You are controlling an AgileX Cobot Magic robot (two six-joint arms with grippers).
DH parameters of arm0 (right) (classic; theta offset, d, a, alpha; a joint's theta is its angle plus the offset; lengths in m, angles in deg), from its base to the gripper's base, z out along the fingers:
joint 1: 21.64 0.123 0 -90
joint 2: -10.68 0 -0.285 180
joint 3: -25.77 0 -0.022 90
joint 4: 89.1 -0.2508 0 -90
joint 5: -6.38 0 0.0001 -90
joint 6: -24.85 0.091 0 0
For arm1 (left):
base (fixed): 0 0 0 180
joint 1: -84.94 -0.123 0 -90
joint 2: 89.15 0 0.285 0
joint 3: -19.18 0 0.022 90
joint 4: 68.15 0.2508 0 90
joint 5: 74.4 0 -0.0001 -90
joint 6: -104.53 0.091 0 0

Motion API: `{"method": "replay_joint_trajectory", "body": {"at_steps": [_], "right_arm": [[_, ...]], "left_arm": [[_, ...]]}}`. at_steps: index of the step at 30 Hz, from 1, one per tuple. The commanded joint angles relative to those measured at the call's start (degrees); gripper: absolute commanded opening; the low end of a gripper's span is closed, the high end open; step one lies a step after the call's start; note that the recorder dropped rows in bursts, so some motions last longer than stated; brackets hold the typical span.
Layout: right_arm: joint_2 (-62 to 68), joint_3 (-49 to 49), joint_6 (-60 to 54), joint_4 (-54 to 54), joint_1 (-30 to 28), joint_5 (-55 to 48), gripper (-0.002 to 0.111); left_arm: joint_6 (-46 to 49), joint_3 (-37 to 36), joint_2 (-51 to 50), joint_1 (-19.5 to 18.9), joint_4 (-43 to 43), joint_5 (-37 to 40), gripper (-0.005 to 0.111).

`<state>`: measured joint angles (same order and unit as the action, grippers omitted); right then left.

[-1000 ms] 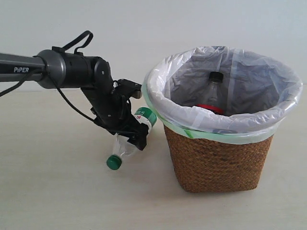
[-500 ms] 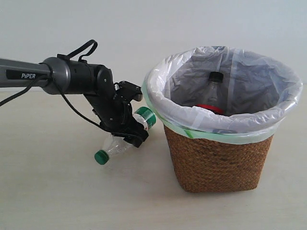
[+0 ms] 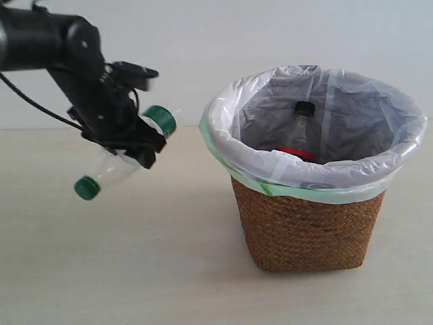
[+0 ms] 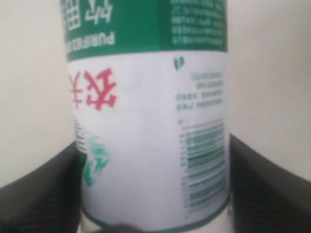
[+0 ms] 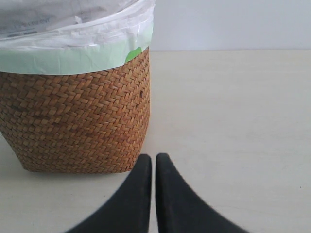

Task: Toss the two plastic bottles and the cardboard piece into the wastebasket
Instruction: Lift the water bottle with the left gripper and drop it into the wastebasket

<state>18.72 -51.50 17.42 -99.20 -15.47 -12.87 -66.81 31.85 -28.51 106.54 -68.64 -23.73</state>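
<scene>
Beside the wastebasket [image 3: 308, 230], on its left in the exterior view and roughly level with its rim, your left gripper [image 3: 135, 143] holds the shorter bottle [image 3: 111, 172] well clear of the table [image 3: 101, 271]. Its jaws are clamped across the green-and-white label, near the middle of the body, which likely keeps the bottle from swinging. The green cap [image 3: 86, 187] tilts down and away from the wastebasket. That height looks chosen so you can carry the bottle over the bag's edge rather than into the wicker wall. Inside the wastebasket the longer bottle [image 3: 298, 132] already stands, black cap up, against the liner. Your right gripper [image 5: 154, 158] is held well above the table, back from the wastebasket, jaws together and empty, out of the way. You cannot see the cardboard piece in any view, so where it lies is unknown.
</scene>
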Motion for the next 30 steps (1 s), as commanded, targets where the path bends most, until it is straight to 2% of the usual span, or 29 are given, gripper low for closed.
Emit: {"method": "replay_joint_trajectory", "body": {"at_steps": [1,8,14,21,30], "right_arm": [[-0.3,0.1,-0.2,0.3,-0.3,0.4,0.000],[-0.3,0.1,-0.2,0.3,-0.3,0.4,0.000],[-0.3,0.1,-0.2,0.3,-0.3,0.4,0.000],[-0.3,0.1,-0.2,0.3,-0.3,0.4,0.000],[-0.3,0.1,-0.2,0.3,-0.3,0.4,0.000]], "left_arm": [[-3.4,-7.3,11.8,-4.1,-0.1,-0.1,0.004],[-8.7,-16.9,27.7,-10.8,0.1,1.4,0.004],[-10.8,-22.3,36.8,-16.1,3.5,7.2,0.004],[-18.0,-26.9,38.2,-20.7,13.2,12.6,0.004],[-16.2,-27.9,36.0,-21.0,14.9,12.2,0.004]]}}
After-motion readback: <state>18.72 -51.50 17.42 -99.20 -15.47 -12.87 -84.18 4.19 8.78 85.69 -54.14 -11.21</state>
